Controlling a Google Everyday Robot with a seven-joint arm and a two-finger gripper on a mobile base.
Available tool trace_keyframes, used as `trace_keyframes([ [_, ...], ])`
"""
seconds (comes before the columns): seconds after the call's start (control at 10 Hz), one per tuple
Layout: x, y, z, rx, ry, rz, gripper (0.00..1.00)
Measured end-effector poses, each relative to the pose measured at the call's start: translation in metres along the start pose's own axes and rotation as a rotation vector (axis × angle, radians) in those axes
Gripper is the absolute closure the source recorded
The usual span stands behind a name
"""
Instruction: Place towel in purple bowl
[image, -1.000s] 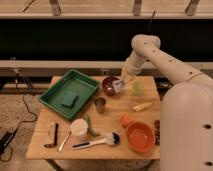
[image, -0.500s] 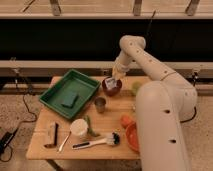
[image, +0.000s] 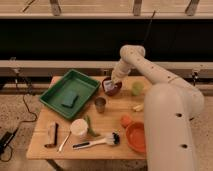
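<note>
The purple bowl (image: 112, 90) stands at the back middle of the wooden table (image: 112, 112), just right of the green tray. My gripper (image: 112, 83) hangs right over the bowl, reaching down from the white arm (image: 145, 67). It is letting go of the whitish towel (image: 108, 86), which hangs into the bowl's opening. The gripper and towel hide most of the bowl's inside.
A green tray (image: 56, 94) holding a teal sponge (image: 70, 99) sits at the back left. A metal cup (image: 100, 104) stands in front of the bowl and a green cup (image: 137, 88) to its right. An orange bowl (image: 137, 136), white cup (image: 78, 127) and brush (image: 97, 142) lie near the front.
My arm has shifted a little, carrying the towel, and has come down over the purple bowl.
</note>
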Motion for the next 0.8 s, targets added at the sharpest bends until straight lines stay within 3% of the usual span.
trace_keyframes([
  [0.2,0.001,0.0009,-0.0007,0.015,0.001,0.005,0.25],
  [0.8,0.0002,0.0,-0.0006,0.015,0.001,0.004,0.25],
])
